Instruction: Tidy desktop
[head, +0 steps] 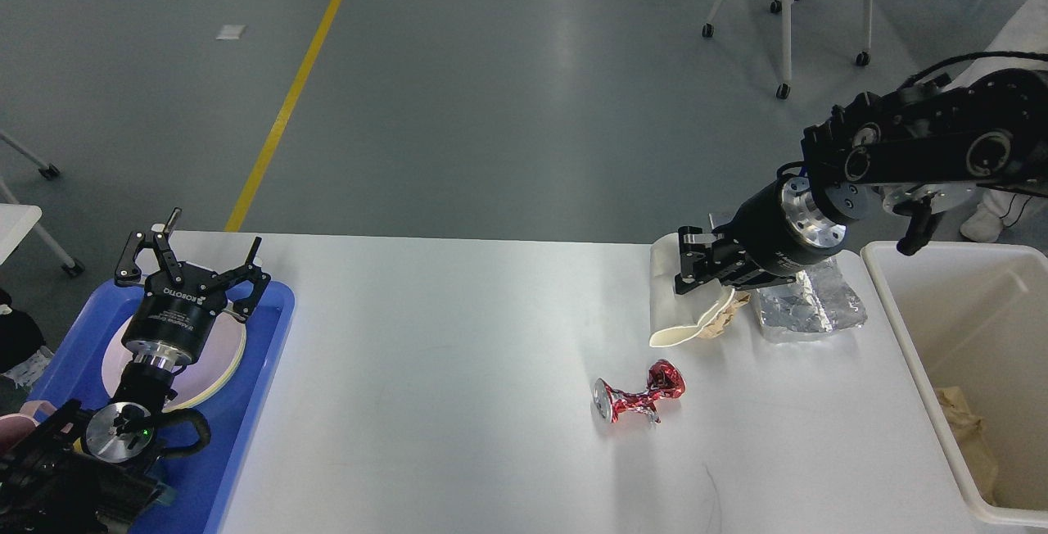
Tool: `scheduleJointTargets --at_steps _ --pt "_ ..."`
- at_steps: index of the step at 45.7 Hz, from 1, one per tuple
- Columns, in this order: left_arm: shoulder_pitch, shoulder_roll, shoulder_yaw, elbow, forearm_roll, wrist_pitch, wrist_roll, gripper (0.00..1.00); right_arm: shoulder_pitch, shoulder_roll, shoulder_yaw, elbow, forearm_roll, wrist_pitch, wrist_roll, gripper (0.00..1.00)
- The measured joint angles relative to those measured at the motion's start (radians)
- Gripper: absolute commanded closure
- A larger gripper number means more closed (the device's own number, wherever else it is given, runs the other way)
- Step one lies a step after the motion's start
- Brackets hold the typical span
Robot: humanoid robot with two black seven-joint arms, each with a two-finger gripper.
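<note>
Head view, robot at a white desktop [458, 354] that fills the lower middle of the frame.

Left gripper [192, 268], at 9 o'clock: fingers spread wide, holding nothing, poised over a pale plate [221, 362] that lies in the blue tray [254, 403] at the desktop's left edge.

Right gripper [696, 268], at 2 o'clock: it reaches in from the right and meets the upper part of a white paper cup, which is held up above the desktop. Its fingers appear pressed onto the cup, though the dark, end-on view leaves the exact pinch uncertain.

Brown crumpled paper [725, 319] lies just under the gripper, on the desktop. A crumpled foil sheet [810, 305] lies just beside it, toward 3 o'clock. A crushed red can [643, 399] lies alone near the centre, toward 5 o'clock of the cup.

Cream bin [901, 305], at the right edge: some brown paper already lies inside.

Progress, as judged: early to middle. One plate sits in the tray and some waste in the bin. Remaining are the white cup, the paper, foil and can, probably for the bin.
</note>
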Motion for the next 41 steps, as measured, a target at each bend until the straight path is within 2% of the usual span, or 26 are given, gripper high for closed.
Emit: scheduleJointTargets --at_steps 8,14,18,30,41 --pt "0.0 0.0 0.0 -0.001 0.0 0.0 0.0 0.02 -0.071 -0.13 0.003 -0.074 -0.001 -0.003 -0.003 1.0" --pt "0.0 0.0 0.0 -0.001 0.0 0.0 0.0 0.02 -0.171 -0.203 -0.003 -0.209 -0.001 -0.034 -0.004 1.0" --pt "0.0 0.0 0.0 0.0 0.0 0.0 0.0 0.02 -0.272 -0.23 0.006 -0.317 0.002 -0.091 -0.004 1.0" --pt "0.0 0.0 0.0 0.001 0.0 0.0 0.0 0.02 -0.649 -0.234 0.012 -0.653 0.016 -0.345 -0.006 1.0" --pt "0.0 0.0 0.0 0.0 0.0 0.0 0.0 0.02 -0.974 -0.175 0.043 -0.984 0.083 -0.446 -0.009 1.0"
